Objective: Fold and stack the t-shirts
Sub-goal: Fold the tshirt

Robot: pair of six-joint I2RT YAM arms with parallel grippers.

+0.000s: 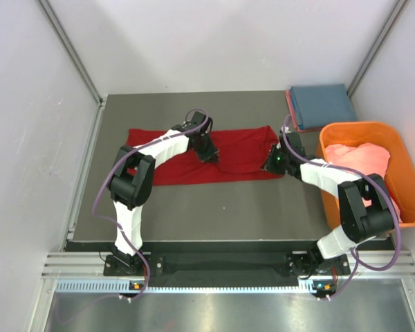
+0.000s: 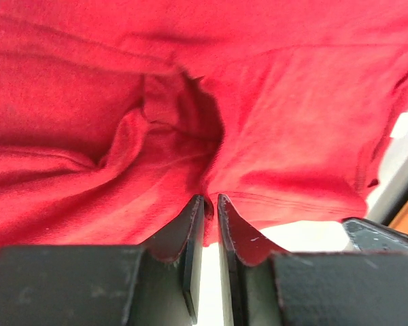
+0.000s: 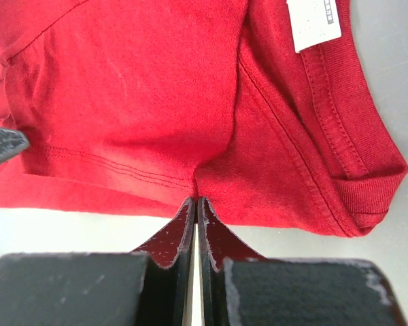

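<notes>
Red t-shirt [image 1: 238, 153]: laid out as a long band on the dark table [image 1: 194, 214], long axis running left to right. The white neck label [image 3: 313, 24] and ribbed collar are seen close to the right end.

Right gripper [image 3: 195, 200]: jaws closed together at the right end, a hem pinched at the tips and the cloth puckered toward them.

Left gripper [image 2: 209, 200]: set at mid-band, jaws narrowly parted with a hem at the tips. Whether the cloth is gripped cannot be told.

Relation noted: the free left half extends leftward from both grippers and is nearer the left arm. A fold across the long axis is judged the next step.

Blue t-shirt [image 1: 323, 104]: folded, far right corner.

Salmon-pink t-shirt [image 1: 360, 158]: heaped in the orange tub [image 1: 360, 126], right.
</notes>
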